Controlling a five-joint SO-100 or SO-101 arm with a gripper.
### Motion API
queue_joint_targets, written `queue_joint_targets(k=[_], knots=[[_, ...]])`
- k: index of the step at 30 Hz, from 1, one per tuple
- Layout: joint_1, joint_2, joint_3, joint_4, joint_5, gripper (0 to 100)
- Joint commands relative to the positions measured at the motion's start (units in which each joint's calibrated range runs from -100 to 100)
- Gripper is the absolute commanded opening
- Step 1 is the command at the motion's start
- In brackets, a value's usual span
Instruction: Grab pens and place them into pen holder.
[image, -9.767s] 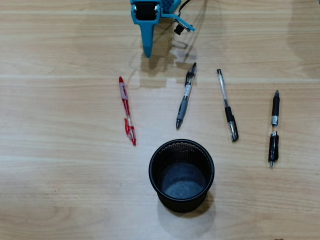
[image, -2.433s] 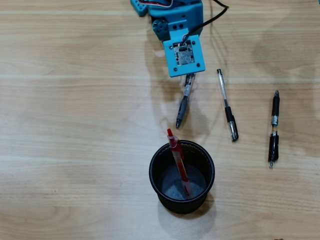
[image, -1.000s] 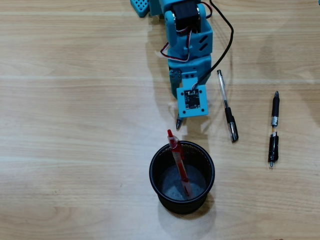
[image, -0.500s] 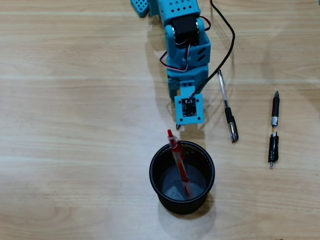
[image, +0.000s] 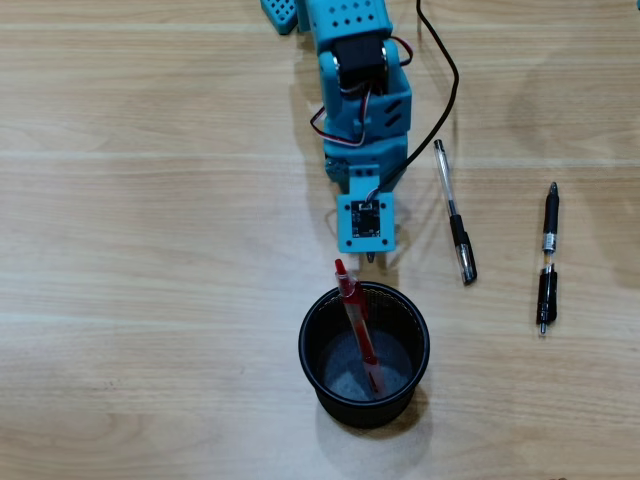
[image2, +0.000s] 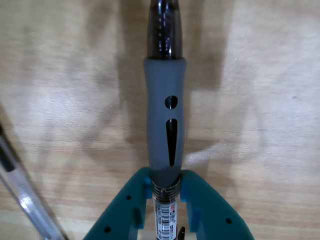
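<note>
Gripper (image2: 166, 189) was clamped on the grey pen (image2: 165, 120) just behind its rubber grip, so it could be carried to the holder (image: 364, 292) nearby, where the red pen (image: 354, 320) leaned. Grey pen: dark clear barrel, grey sleeve, barcode label. Capped pen (image: 453, 210) and black pen (image: 547, 256) lay on the table (image: 150, 250).

teal gripper (image2: 166, 192), grey-and-black pen (image2: 165, 125), red pen (image: 356, 325), black mesh holder (image: 310, 355), pale wood table (image: 150, 250).
</note>
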Motion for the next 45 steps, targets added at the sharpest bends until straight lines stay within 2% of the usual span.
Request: queue_joint_targets(k=[1, 9, 19, 26, 37, 45], knots=[[1.2, -8.0, -6.8, 3.6, 0.3, 2], [2.2, -17.5, -23.1, 14.1, 0.4, 2], [2.6, -19.9, -33.1, 13.1, 0.4, 2], [2.5, -18.5, -31.4, -5.1, 4.1, 2], [2.4, -4.8, -31.7, -35.7, 5.2, 2], [3.8, 4.5, -31.7, -48.1, 5.2, 2]])
